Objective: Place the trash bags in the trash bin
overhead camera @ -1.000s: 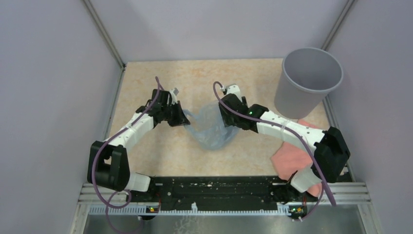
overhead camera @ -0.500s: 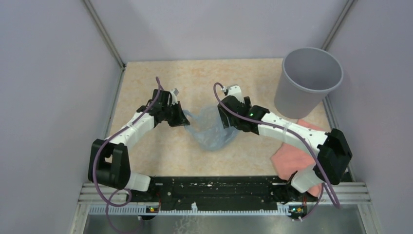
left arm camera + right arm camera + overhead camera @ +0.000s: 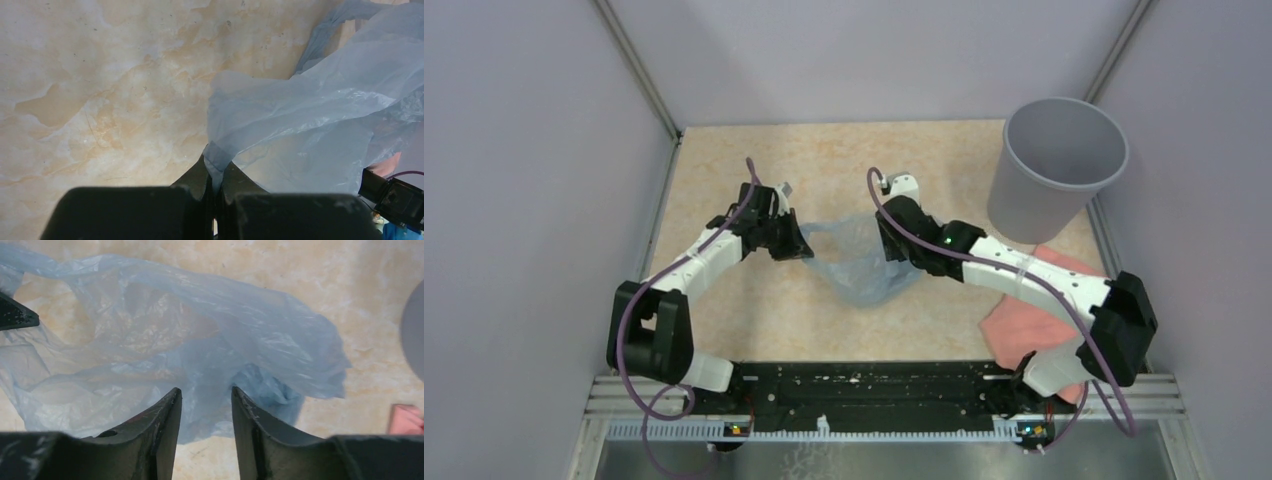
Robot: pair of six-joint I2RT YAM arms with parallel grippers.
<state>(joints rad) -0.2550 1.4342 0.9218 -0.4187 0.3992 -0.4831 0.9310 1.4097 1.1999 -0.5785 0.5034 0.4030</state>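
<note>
Left gripper (image 3: pixel 216 167): pinching a corner of the trash bag (image 3: pixel 861 265).
Right gripper (image 3: pixel 205 395): fingers spread over it — should bite a thick fold.
Location: between both arms, well apart from trash bin (image 3: pixel 1052 170).

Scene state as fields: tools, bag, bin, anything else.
left tool: shut, pinching the trash bag's edge
right tool: open, at the bag, nothing clamped
trash bag: pale blue, crumpled on the table between the arms
trash bin: grey, upright, far right, bag not in it
pink cloth: near right, partly under right arm
</note>
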